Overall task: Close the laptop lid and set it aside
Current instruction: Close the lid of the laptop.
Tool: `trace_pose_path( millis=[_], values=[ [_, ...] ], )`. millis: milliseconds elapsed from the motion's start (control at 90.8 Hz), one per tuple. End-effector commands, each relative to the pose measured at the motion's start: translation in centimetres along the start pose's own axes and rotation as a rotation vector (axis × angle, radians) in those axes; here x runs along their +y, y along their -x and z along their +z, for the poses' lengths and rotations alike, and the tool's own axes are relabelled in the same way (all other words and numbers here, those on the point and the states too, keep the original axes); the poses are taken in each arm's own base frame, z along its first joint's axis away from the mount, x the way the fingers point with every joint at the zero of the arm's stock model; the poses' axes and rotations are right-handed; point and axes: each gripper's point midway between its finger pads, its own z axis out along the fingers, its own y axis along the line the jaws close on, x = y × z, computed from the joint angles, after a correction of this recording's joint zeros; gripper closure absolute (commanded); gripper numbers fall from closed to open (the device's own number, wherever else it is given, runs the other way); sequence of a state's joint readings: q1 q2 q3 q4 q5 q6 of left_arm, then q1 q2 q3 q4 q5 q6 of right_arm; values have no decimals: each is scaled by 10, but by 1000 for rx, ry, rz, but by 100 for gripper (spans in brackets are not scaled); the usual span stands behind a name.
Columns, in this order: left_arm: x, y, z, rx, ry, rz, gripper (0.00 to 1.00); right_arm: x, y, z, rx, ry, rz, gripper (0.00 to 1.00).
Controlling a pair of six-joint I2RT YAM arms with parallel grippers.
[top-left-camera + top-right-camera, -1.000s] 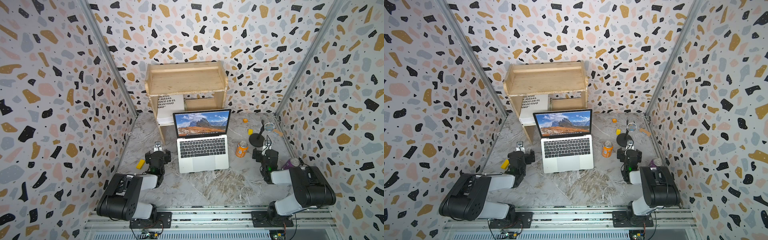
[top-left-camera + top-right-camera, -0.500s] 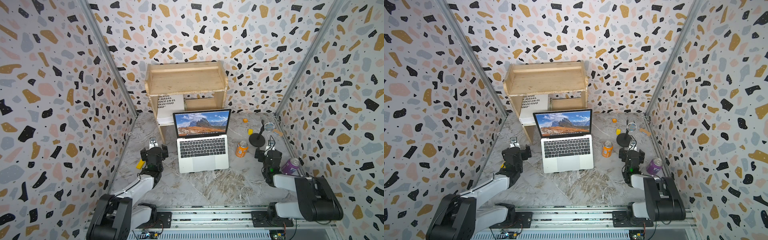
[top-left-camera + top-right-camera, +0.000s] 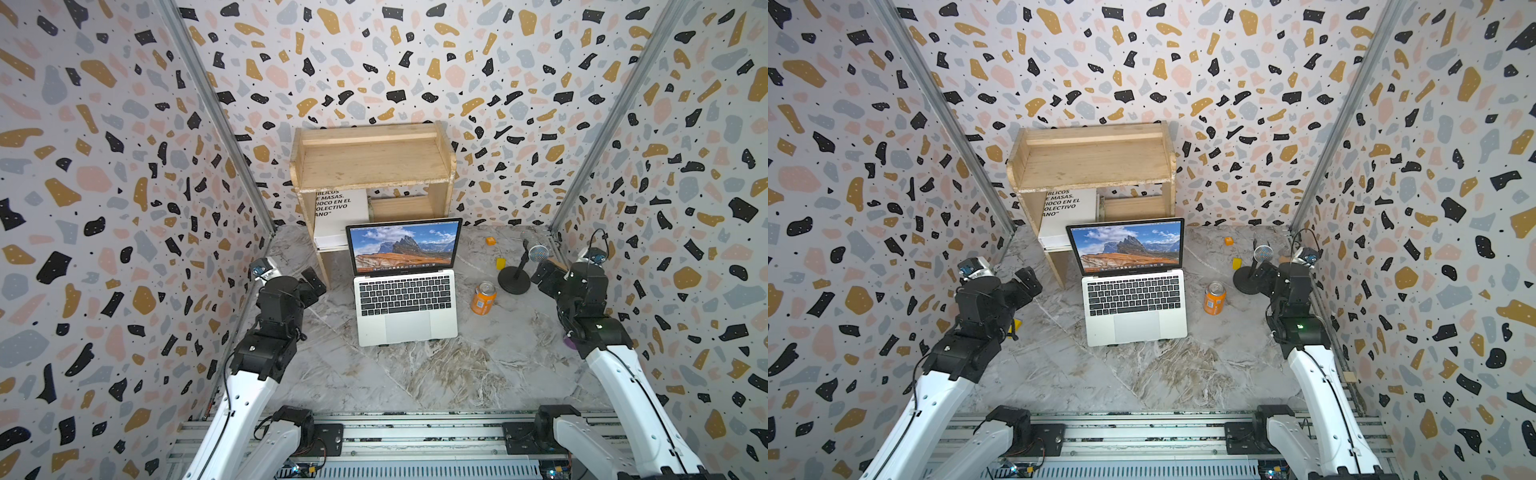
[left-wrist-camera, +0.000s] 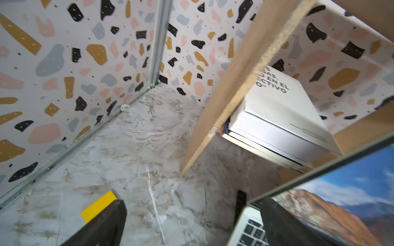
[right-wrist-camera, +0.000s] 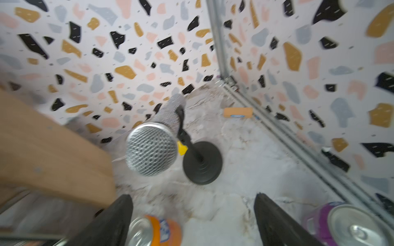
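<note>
The silver laptop (image 3: 405, 309) (image 3: 1133, 309) lies open in the middle of the marble table. The laptop lid (image 3: 404, 245) (image 3: 1127, 245) stands upright and shows a mountain wallpaper. My left gripper (image 3: 314, 281) (image 3: 1029, 279) hangs open in the air, left of the hinge corner and clear of the laptop. In the left wrist view that gripper (image 4: 193, 204) has bare table between its fingers, with the laptop's keys (image 4: 249, 232) and the lid (image 4: 341, 202) by one finger. My right gripper (image 3: 540, 276) (image 3: 1260, 271) (image 5: 193, 200) is open and empty, far right of the laptop.
A wooden shelf (image 3: 370, 162) with a white book (image 4: 277, 115) stands right behind the lid. An orange can (image 3: 483, 298) (image 5: 157, 232) sits right of the laptop. A microphone (image 5: 152, 149) on a round stand (image 3: 514, 280) and a purple can (image 5: 345, 225) are near the right gripper. A yellow block (image 4: 99, 205) lies under the left gripper.
Both arms have unfolded and risen. The left gripper has moved forward toward the laptop's left rear corner, the right gripper up toward the microphone. The laptop has stayed put.
</note>
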State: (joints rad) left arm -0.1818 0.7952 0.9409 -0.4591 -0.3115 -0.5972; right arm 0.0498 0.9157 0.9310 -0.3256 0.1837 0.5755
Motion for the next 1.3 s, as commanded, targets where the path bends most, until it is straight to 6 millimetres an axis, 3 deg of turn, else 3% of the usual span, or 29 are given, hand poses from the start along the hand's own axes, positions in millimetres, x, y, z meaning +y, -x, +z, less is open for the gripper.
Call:
trace_pose_path(
  millis=[0, 176, 352, 562, 903, 1288],
  values=[
    [-17, -21, -18, 220, -63, 28, 0, 32, -24, -20, 235, 144, 87, 12],
    [-53, 12, -30, 234, -161, -37, 0, 99, 9, -35, 321, 340, 138, 14],
    [-89, 22, -18, 317, -246, -98, 0, 155, 35, -42, 351, 434, 75, 14],
    [-107, 37, -4, 310, -264, -129, 0, 207, 40, -37, 389, 474, -21, 14],
    [-115, 46, 14, 264, -250, -168, 0, 247, 23, -13, 409, 449, -126, 17],
    [-133, 77, 18, 185, -287, -226, 0, 257, 11, 2, 410, 404, -193, 17]
  ],
)
